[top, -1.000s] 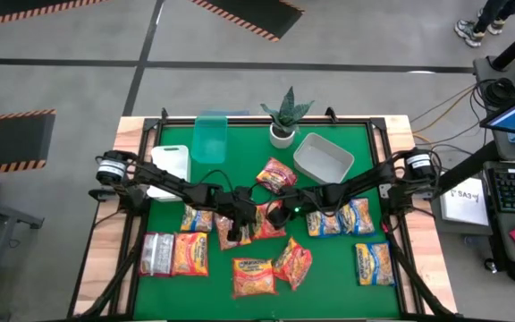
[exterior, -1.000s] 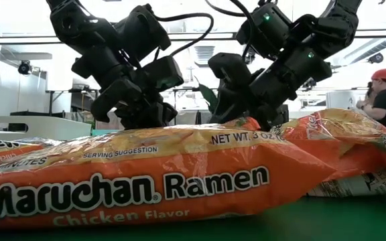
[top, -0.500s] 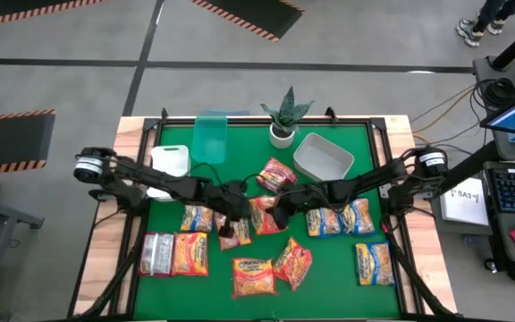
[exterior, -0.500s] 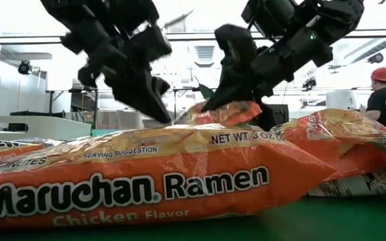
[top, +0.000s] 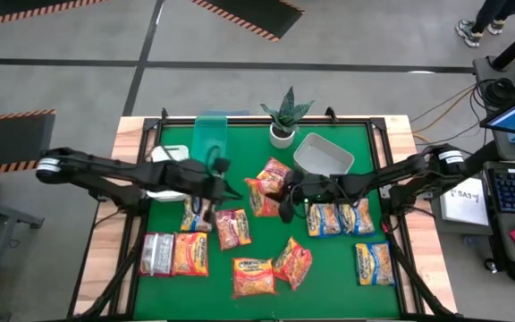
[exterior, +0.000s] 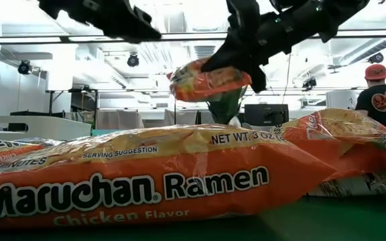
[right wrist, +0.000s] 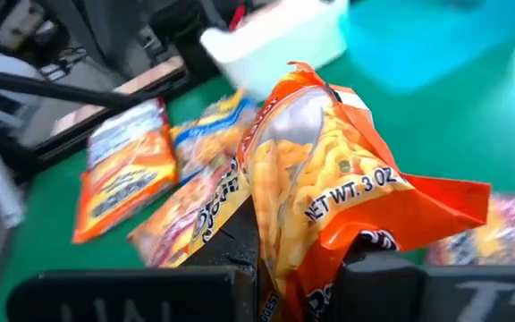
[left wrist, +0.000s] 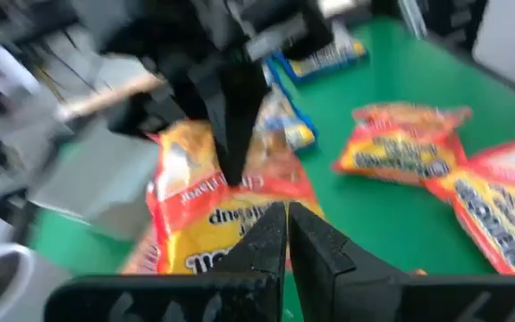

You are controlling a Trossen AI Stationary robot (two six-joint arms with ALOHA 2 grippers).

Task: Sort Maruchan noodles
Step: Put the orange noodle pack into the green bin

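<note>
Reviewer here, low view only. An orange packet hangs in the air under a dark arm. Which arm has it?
Observer: The right one. From above, the right pincer holds the orange packet over the middle of the green mat.
Operator: Is the grip a proper one?
Observer: The right wrist view shows one end of the packet pinched between both fingers, with the rest sticking out forward.
Operator: And the left pincer?
Observer: The left pincer is shut with nothing in it.
</note>
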